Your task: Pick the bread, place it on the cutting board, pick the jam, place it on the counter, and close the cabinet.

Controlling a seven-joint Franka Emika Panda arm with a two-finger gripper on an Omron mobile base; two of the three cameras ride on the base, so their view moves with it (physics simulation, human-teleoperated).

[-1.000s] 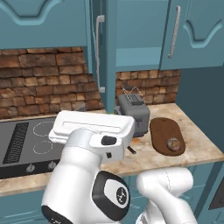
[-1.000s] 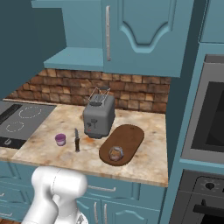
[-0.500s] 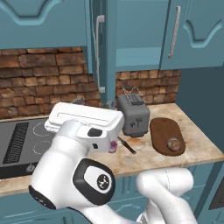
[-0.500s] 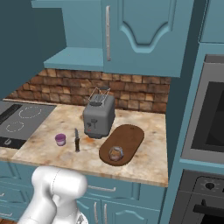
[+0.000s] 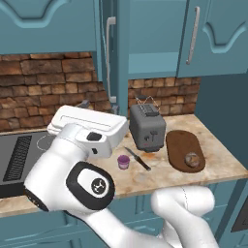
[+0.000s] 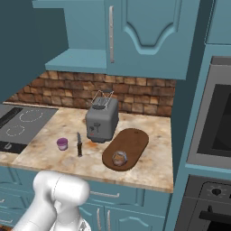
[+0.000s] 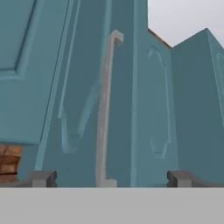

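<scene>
The bread (image 5: 192,159) (image 6: 119,159) rests on the near end of the dark oval cutting board (image 5: 181,145) (image 6: 133,140), right of the toaster. Left of a small knife, the pink-purple jam (image 5: 124,162) (image 6: 62,144) stands on the marbled counter (image 5: 220,162) (image 6: 153,164). One door of the cabinet (image 5: 110,63) is swung open, edge-on in the left base view, baring its shelf (image 6: 76,61). My gripper (image 7: 111,179) is open and empty. Its fingertips (image 7: 42,178) stand wide apart, facing that teal door (image 7: 78,87) and its long silver handle (image 7: 104,113), without touching it.
A grey toaster (image 5: 147,127) (image 6: 102,119) stands mid-counter with a black-handled knife (image 5: 137,158) (image 6: 79,144) in front. The black stovetop (image 5: 19,155) (image 6: 20,124) lies to the left, an oven column (image 6: 214,126) to the right. My white arm (image 5: 82,160) fills the foreground.
My arm has swung left and risen in the left base view, uncovering the jam and knife. Bread, board, jam and cabinet door have not moved.
</scene>
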